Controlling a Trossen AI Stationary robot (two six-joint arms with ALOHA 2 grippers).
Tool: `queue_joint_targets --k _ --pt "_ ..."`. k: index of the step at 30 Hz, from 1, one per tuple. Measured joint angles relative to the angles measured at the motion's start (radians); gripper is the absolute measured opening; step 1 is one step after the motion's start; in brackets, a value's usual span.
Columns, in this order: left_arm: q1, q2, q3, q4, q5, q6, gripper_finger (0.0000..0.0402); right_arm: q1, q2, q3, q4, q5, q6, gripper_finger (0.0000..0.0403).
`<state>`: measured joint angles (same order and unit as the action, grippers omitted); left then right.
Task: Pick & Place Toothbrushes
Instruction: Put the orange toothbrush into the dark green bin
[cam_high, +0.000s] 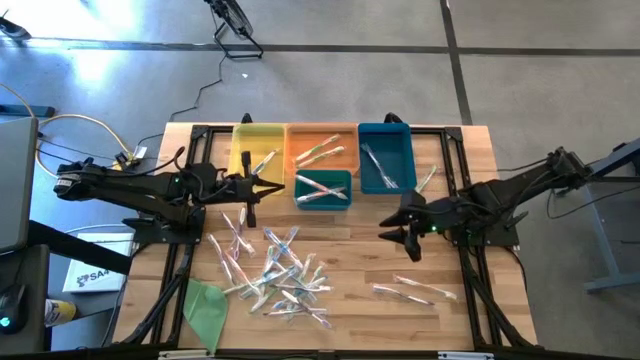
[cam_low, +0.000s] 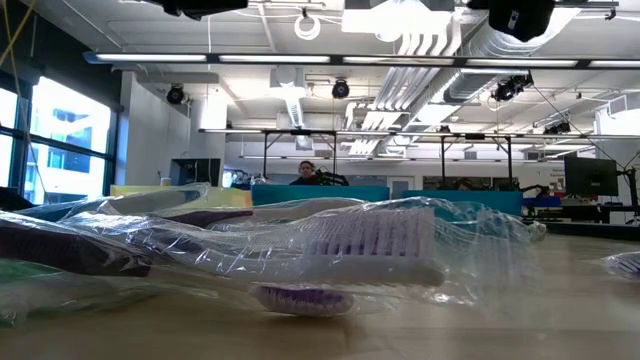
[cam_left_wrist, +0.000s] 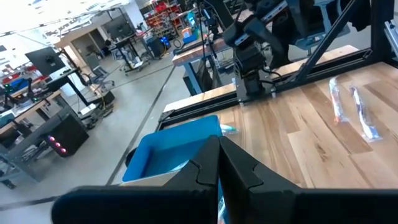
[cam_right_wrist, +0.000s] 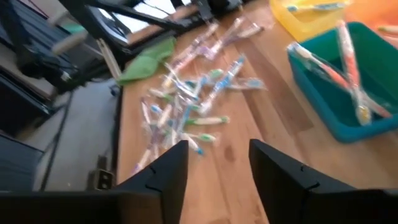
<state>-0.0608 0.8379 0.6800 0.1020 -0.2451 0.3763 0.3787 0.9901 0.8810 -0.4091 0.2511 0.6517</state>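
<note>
Jaws of the right gripper stand apart with nothing between them, aimed over bare table toward the heap of toothbrushes, apparently lining up a pick. Left gripper has its fingers pressed together and empty, waiting near the yellow bin. Most toothbrushes lie loose mid-table, two more lie on the right, and several already sit in the bins, so sorting looks partly done.

the bench is pale wood with a smooth, matt grain. the toothbrushes lie in clear, crinkled, glossy plastic wrap, and the bins look like smooth plastic. the fingers are dark and matt.
</note>
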Motion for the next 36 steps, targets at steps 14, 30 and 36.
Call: queue_joint_targets --k 14,30,36 --pt "0.000 0.000 0.000 -0.045 0.000 0.000 0.0000 0.025 0.084 0.074 0.038 0.043 -0.071 0.0018" --pt "0.000 0.000 0.000 -0.087 0.001 0.000 0.0000 0.035 0.262 0.288 -0.483 0.070 0.056 0.0003" --pt "0.000 0.000 0.000 -0.103 0.001 0.000 0.0000 0.035 0.262 0.288 -0.621 0.020 0.156 0.0003"
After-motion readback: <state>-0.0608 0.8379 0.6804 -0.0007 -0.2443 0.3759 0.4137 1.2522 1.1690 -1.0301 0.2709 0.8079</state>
